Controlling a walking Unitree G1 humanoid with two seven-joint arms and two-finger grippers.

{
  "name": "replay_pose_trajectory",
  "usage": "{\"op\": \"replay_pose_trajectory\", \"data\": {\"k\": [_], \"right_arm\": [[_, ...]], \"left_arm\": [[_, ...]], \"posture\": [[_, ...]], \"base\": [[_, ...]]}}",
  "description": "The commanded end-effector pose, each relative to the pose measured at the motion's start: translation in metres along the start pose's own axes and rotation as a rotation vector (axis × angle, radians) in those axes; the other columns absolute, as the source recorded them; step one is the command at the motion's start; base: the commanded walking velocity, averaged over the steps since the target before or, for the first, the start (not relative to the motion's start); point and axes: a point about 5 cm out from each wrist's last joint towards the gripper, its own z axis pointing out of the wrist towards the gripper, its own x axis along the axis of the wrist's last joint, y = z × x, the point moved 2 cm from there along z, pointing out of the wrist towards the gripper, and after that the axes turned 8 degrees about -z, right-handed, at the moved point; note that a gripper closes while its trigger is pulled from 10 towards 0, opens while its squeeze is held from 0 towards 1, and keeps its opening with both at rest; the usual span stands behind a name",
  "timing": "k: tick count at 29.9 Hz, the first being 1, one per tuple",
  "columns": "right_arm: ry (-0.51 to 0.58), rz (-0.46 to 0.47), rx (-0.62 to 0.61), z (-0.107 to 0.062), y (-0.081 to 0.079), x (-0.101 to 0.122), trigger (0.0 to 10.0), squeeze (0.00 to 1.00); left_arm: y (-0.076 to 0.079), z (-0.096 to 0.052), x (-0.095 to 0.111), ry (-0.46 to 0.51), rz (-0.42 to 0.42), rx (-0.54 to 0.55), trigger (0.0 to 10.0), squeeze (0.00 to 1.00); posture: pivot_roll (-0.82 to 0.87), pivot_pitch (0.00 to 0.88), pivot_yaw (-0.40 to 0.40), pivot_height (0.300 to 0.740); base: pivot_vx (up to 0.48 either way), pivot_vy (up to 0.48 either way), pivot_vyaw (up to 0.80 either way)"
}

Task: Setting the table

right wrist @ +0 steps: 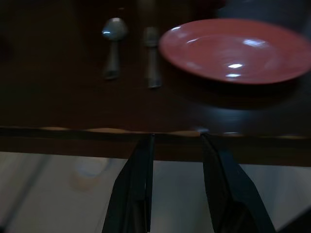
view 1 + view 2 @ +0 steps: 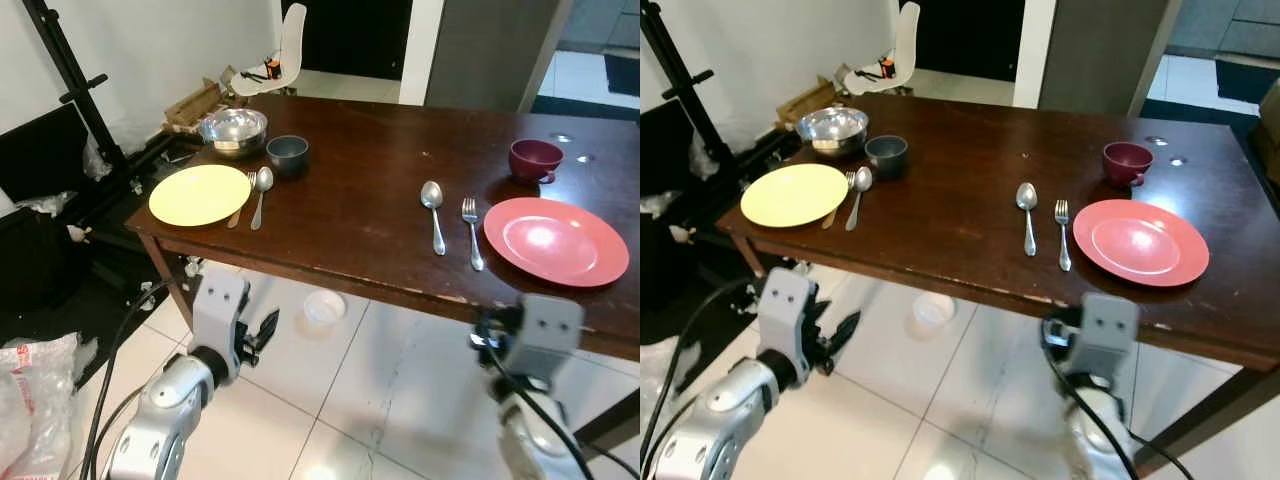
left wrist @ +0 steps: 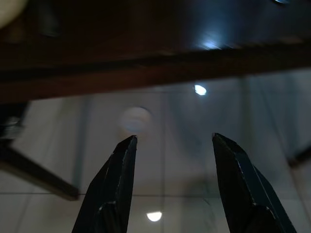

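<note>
table [image 2: 350,215] two places laid | left gripper [image 3: 170,160] wide apart, empty, below its edge | right gripper [image 1: 175,160] parted, empty, at its edge before red plate [image 2: 556,241] | advice: raise grippers clear of the edge first

Two plates [image 2: 200,194] [image 2: 556,240], two spoons [image 2: 261,190] [image 2: 433,210], two forks [image 2: 241,200] [image 2: 471,228], two bowls [image 2: 234,131] [image 2: 287,154] [image 2: 534,159], one cup

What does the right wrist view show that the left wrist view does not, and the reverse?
Right wrist view: the red plate, with a spoon and a fork beside it, beyond the open right end effector. Left wrist view: a pale corner, probably the yellow plate, and the open left end effector. Both: the dark table edge, the tiled floor and a blurred pale round object under the table.
</note>
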Motion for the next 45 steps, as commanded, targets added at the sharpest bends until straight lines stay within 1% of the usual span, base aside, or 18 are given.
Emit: {"op": "replay_pose_trajectory", "data": {"k": [1,5,8,9,10,14,17,21,33,41,45], "right_arm": [[0.030,0.006,0.000,-0.002,0.001,0.004,10.0,0.00],[0.081,0.031,0.012,0.000,0.001,0.014,10.0,0.00],[0.127,0.075,0.052,0.000,-0.011,0.025,10.0,0.00],[0.127,0.075,0.052,0.000,-0.011,0.025,10.0,0.00],[0.138,0.094,0.079,-0.001,-0.018,0.028,10.0,0.00],[0.128,0.106,0.105,-0.002,-0.026,0.025,10.0,0.00],[0.128,0.111,0.112,-0.001,-0.028,0.025,10.0,0.00],[0.127,0.125,0.118,-0.001,-0.029,0.025,10.0,0.00],[0.126,0.114,0.123,0.000,-0.029,0.025,10.0,0.00],[0.140,0.117,0.125,0.002,-0.030,0.028,10.0,0.00],[0.144,0.110,0.134,0.002,-0.033,0.028,10.0,0.00]], "left_arm": [[0.004,0.000,-0.010,-0.035,0.006,-0.034,10.0,0.00],[0.012,0.005,-0.011,-0.032,0.005,-0.058,10.0,0.00],[0.019,0.013,-0.004,0.005,0.009,-0.076,10.0,0.00],[0.019,0.013,-0.004,0.005,0.009,-0.076,10.0,0.00],[0.021,0.016,-0.001,0.024,0.012,-0.080,10.0,0.00],[0.026,0.018,0.004,0.047,0.031,-0.107,10.0,0.00],[0.027,0.018,0.004,0.047,0.032,-0.115,10.0,0.00],[0.029,0.017,0.004,0.050,0.034,-0.125,10.0,0.00],[0.028,0.019,0.003,0.059,0.035,-0.125,10.0,0.00],[0.028,0.019,0.004,0.064,0.037,-0.130,10.0,0.00],[0.028,0.018,0.004,0.056,0.056,-0.135,10.0,0.00]], "posture": [[-0.13,0.000,0.158,0.740],[-0.14,0.000,0.165,0.740],[-0.15,0.000,0.167,0.740],[-0.15,0.000,0.167,0.740],[-0.15,0.000,0.165,0.740],[-0.14,0.000,0.162,0.740],[-0.13,0.000,0.160,0.740],[-0.13,0.000,0.160,0.740],[-0.14,0.000,0.157,0.740],[-0.13,0.000,0.157,0.740],[-0.13,0.000,0.157,0.740]], "base": [[0.000,0.000,0.00],[0.000,0.000,0.00],[0.000,0.000,0.00],[0.000,0.000,0.00],[0.000,0.000,0.00],[0.423,0.000,0.00],[0.475,0.000,0.00],[0.471,0.000,-0.74],[0.469,0.000,0.00],[0.471,0.000,-0.78],[0.292,0.000,0.00]]}}
